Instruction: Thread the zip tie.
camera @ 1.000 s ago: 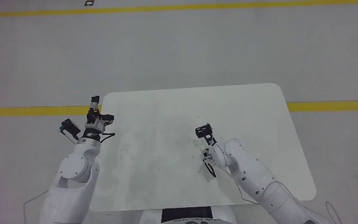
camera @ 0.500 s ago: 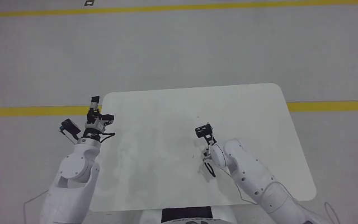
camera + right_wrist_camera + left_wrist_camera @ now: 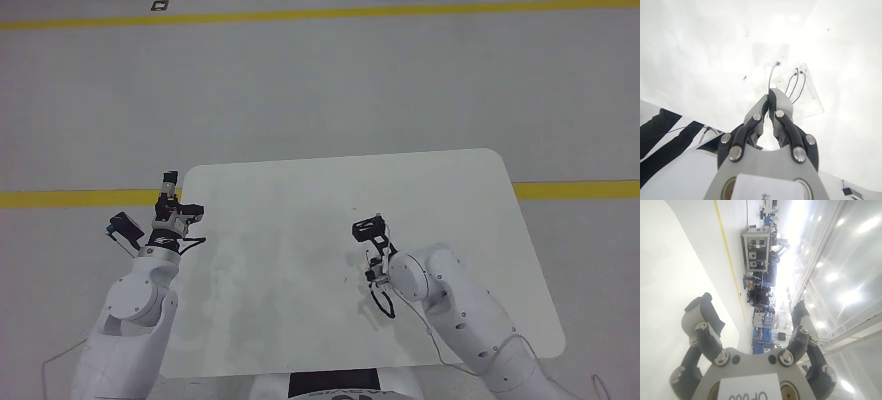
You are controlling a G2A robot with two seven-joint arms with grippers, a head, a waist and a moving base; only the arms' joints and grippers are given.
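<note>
Currently gripped: zip tie (image 3: 772, 74), clamped in closed right gripper (image 3: 769, 94) over middle of table (image 3: 300, 200), long axis straight out past the tips.
Left gripper (image 3: 753, 299): fingers spread, empty, at table's left edge, farther off.

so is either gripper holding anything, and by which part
The right gripper is shut on a zip tie, pinching its strap partway along, with the head end sticking out beyond it. The left gripper is open and empty.
</note>
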